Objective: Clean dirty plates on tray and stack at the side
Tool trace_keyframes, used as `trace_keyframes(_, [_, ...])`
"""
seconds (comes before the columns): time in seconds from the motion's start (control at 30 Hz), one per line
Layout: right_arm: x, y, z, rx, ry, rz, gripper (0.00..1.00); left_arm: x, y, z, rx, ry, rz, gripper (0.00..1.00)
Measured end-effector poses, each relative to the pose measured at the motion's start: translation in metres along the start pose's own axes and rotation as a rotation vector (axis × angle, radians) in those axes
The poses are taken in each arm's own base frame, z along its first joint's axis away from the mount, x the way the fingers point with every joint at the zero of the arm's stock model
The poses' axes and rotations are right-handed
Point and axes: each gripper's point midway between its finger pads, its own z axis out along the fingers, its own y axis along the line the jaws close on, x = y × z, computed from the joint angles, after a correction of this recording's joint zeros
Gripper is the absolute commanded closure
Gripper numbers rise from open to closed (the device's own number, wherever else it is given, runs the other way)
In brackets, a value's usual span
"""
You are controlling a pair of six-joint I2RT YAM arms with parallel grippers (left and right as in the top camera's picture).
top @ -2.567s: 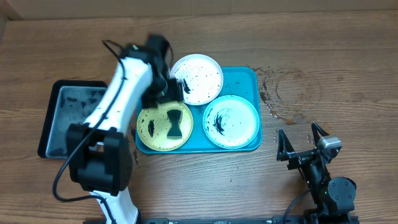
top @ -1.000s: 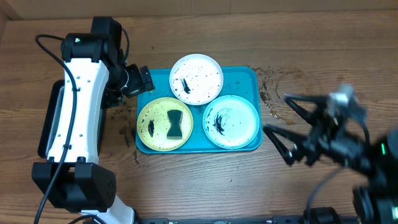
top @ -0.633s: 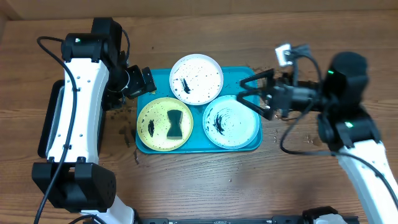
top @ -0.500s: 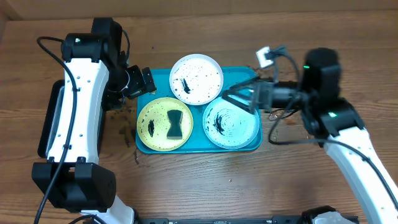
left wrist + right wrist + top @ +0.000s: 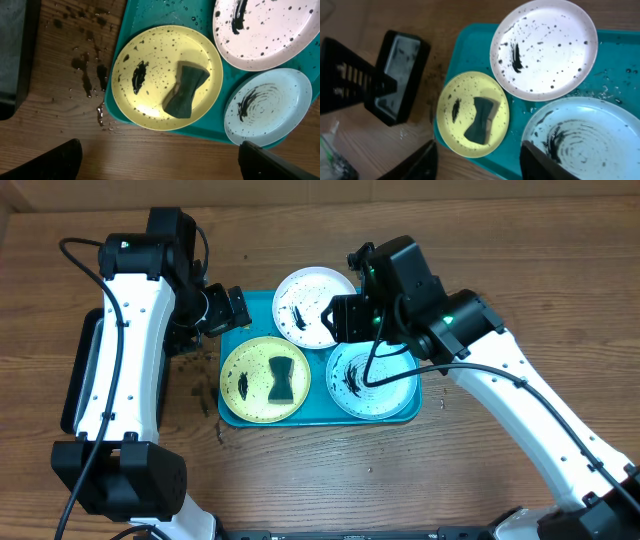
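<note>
Three dirty plates lie on the turquoise tray (image 5: 388, 304): a white plate (image 5: 316, 307) at the back, a yellow-green plate (image 5: 250, 385) front left, a pale mint plate (image 5: 372, 377) front right. All carry black smears and specks. A dark sponge (image 5: 284, 380) rests on the yellow-green plate. My right gripper (image 5: 341, 320) hovers above the tray between the white and mint plates, its fingers (image 5: 540, 164) apart around nothing. My left gripper (image 5: 222, 311) hangs open by the tray's back left corner; in its wrist view, the yellow-green plate and sponge are in full sight.
A black tray (image 5: 78, 380) lies at the far left, mostly under my left arm. Dark wet drips (image 5: 195, 370) mark the wood between it and the turquoise tray. More stains (image 5: 440, 330) spot the table right of the tray.
My right arm has swung in from the right side to above the tray, and its jaws now stand closer together. The left arm has risen away from the yellow-green plate and opened its jaws wider; the plates and sponge have not moved.
</note>
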Motion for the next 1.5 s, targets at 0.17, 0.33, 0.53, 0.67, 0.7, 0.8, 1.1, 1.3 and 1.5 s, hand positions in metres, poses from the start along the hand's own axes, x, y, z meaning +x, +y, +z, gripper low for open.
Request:
trace_keyframes(0.17, [0.008,-0.01,0.03,0.054,0.043,0.047,0.48,-0.001,0.0,0.0,0.001,-0.004,0.009,0.1])
trace_keyframes(0.33, [0.036,-0.029,0.09,0.125,0.168,0.097,0.49,-0.002,0.0,0.0,-0.003,-0.006,0.025,0.12])
trace_keyframes(0.53, [0.052,-0.04,0.132,0.135,0.228,0.125,0.58,0.0,0.005,0.006,-0.026,0.009,0.051,0.16])
trace_keyframes(0.67, [0.06,-0.038,0.144,0.129,0.247,0.119,0.61,0.0,0.007,0.014,-0.032,0.016,0.063,0.16])
trace_keyframes(0.7, [0.063,-0.038,0.148,0.131,0.258,0.117,0.62,0.0,0.007,0.016,-0.031,0.015,0.065,0.16])
trace_keyframes(0.8, [0.075,-0.039,0.158,0.142,0.29,0.111,0.66,-0.001,0.008,0.025,-0.032,0.017,0.063,0.33])
trace_keyframes(1.1, [0.093,-0.045,0.177,0.163,0.336,0.114,0.76,0.0,0.011,0.041,-0.043,0.035,0.068,0.3])
trace_keyframes(1.3, [0.102,-0.053,0.186,0.187,0.361,0.131,0.76,-0.001,0.011,0.041,-0.04,0.029,0.071,0.25])
trace_keyframes(1.5, [0.105,-0.058,0.19,0.201,0.369,0.137,0.8,0.0,0.008,0.041,-0.028,0.034,0.105,0.25])
